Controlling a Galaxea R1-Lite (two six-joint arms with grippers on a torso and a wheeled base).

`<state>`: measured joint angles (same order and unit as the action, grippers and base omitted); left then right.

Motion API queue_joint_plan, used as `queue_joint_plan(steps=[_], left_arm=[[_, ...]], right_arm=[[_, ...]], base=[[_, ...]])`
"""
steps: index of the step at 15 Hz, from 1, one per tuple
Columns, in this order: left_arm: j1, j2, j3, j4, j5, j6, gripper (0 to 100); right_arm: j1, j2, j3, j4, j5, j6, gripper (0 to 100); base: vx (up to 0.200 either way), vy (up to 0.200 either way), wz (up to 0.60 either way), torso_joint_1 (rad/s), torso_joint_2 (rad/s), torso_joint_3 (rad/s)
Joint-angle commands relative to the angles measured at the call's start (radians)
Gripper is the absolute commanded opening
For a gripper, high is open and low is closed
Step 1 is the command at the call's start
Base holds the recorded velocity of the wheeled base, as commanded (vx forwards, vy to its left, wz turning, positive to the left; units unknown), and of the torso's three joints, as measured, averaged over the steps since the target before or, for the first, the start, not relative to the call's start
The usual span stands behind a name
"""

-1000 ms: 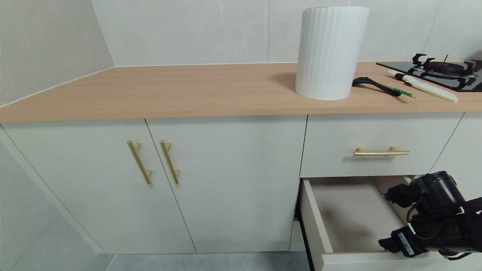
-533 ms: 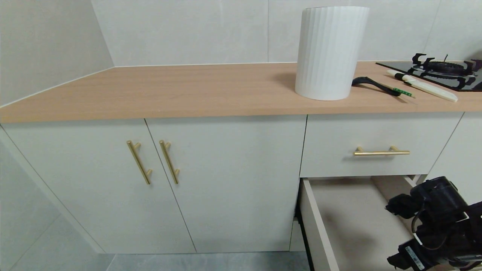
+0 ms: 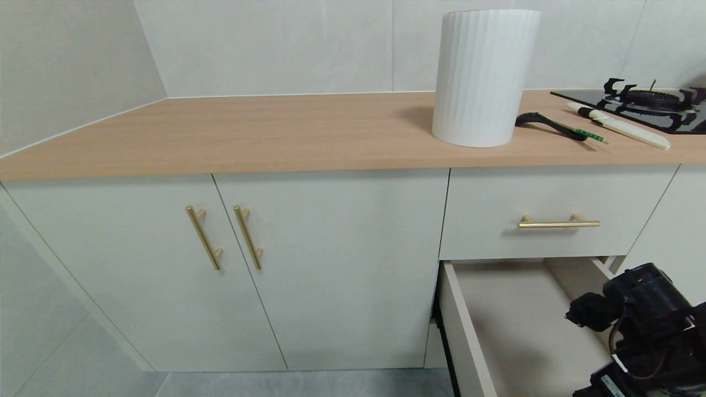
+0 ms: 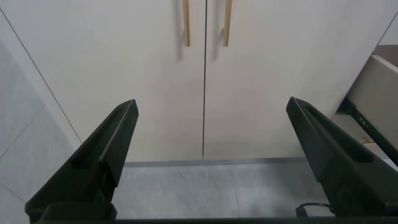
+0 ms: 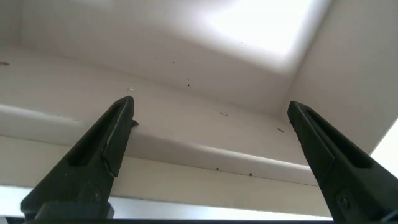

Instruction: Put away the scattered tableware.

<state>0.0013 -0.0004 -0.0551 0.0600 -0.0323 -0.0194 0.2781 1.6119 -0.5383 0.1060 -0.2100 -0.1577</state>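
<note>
Wooden counter (image 3: 276,132), tiled wall | black spoon (image 3: 551,125), green-banded chopsticks (image 3: 591,134), white knife (image 3: 629,128) lie near its front-right edge, beside the ribbed canister (image 3: 480,77) | likely light, stiff, slick: pinch mid-handle | left gripper (image 4: 211,104) and right gripper (image 5: 210,106) both gape empty, right at the open drawer (image 3: 458,320).

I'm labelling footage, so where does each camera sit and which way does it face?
Head: on robot's head, facing down at tan wooden countertop and open white drawer; right arm shows.
Left wrist: faces white cabinet doors with gold bar handles; open left claw shows.
Right wrist: looks into the drawer; open right claw.
Shared: head and right wrist see the drawer.
</note>
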Motion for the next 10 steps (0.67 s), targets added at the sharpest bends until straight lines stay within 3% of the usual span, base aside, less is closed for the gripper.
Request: queue_joint_plan(steps=[1,10], left_arm=[[0.0,0.0,0.0,0.0,0.0,0.001,100],[0.0,0.0,0.0,0.0,0.0,-0.001,100]], right_arm=[[0.004,-0.044,-0.015,0.001,0.0,0.0,100],[0.003,-0.287,-0.106,-0.003,0.04,0.084,100]], base=[[0.0,0.0,0.0,0.0,0.0,0.0],[0.0,0.0,0.0,0.0,0.0,0.0]])
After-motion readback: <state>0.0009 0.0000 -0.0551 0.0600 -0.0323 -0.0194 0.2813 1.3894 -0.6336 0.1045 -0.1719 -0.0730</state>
